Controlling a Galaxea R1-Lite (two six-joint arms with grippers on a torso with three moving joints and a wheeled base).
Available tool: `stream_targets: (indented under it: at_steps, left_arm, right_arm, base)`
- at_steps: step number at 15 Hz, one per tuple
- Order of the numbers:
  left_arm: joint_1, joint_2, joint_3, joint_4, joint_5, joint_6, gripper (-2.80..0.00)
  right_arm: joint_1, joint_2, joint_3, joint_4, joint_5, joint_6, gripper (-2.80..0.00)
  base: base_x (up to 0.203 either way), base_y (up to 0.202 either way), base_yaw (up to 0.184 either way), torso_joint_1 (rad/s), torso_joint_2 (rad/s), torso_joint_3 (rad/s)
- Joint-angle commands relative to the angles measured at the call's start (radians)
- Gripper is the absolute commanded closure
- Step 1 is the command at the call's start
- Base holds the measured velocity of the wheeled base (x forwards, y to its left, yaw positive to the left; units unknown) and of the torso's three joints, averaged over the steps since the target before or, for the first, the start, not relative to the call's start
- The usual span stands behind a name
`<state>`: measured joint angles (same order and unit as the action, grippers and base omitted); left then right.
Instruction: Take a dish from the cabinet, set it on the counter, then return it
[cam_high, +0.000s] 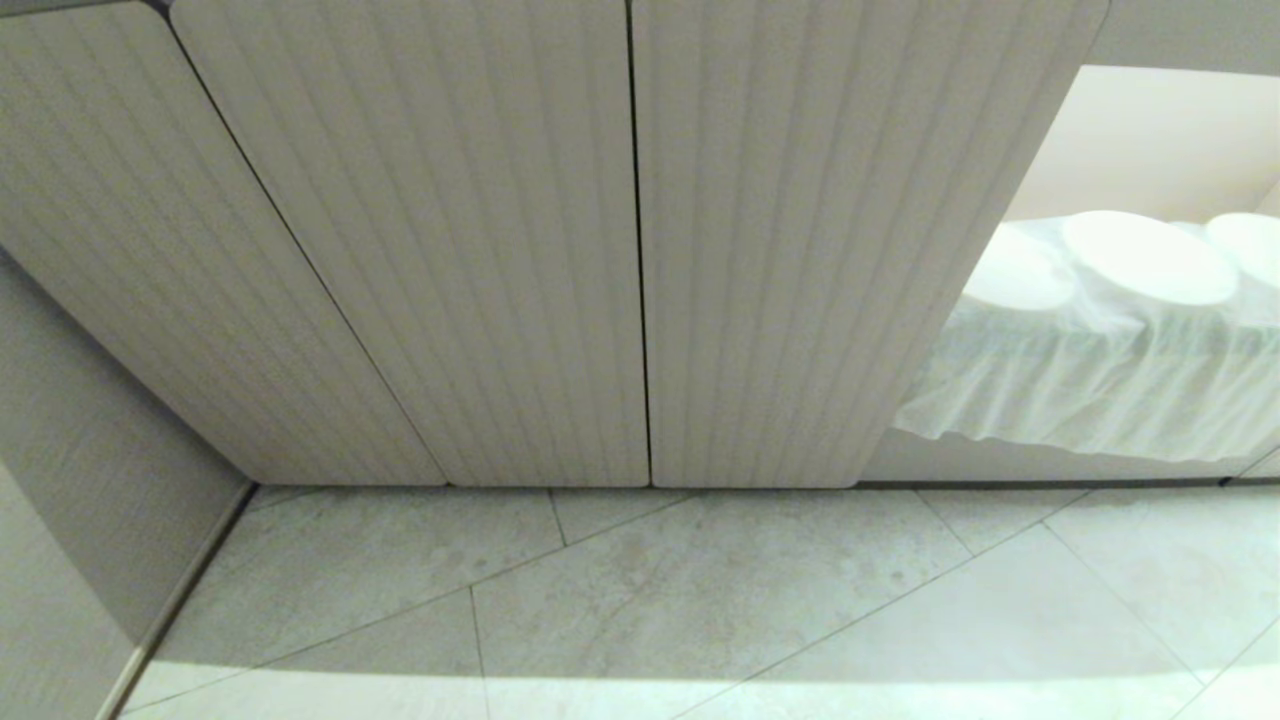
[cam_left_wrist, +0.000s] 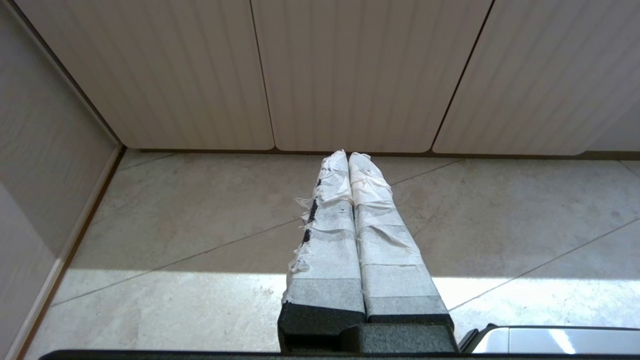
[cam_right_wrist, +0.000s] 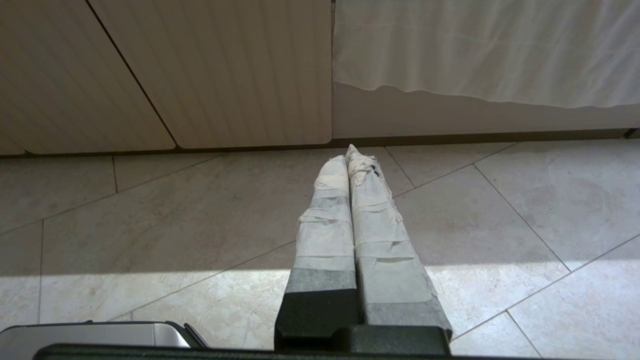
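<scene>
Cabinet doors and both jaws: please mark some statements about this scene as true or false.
1. The cabinet doors are all closed. True.
2. The left gripper holds a white bowl. False: it is shut and empty, above the tiled floor.
3. The right gripper has its jaws shut. True.
4. A white cloth hangs to the right of the doors. True.
5. A dish stands on the floor. False: none does.

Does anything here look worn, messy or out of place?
Only the grippers: the white tape wrapped round the left gripper is frayed, with loose threads and black showing through along one finger. The right gripper has ragged tape at its tip. The cabinet doors are shut and even.
</scene>
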<state>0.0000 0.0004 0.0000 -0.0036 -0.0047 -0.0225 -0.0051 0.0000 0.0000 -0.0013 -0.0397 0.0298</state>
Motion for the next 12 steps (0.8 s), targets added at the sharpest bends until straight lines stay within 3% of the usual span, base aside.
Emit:
stream_targets:
  at_steps: [1,12]
  left_arm:
    - [0.000,0.000,0.000,-0.001,0.000,-0.001,0.00]
    - [0.000,0.000,0.000,0.001,0.000,-0.001,0.00]
  right_arm:
    - [0.000,0.000,0.000,-0.001,-0.001,0.009,0.00]
    - [0.001,0.000,-0.002,0.000,0.000,0.009,0.00]
  base:
    - [0.000,0.000,0.000,0.000,0.00,0.000]
    - [0.000,0.000,0.000,0.000,0.00,0.000]
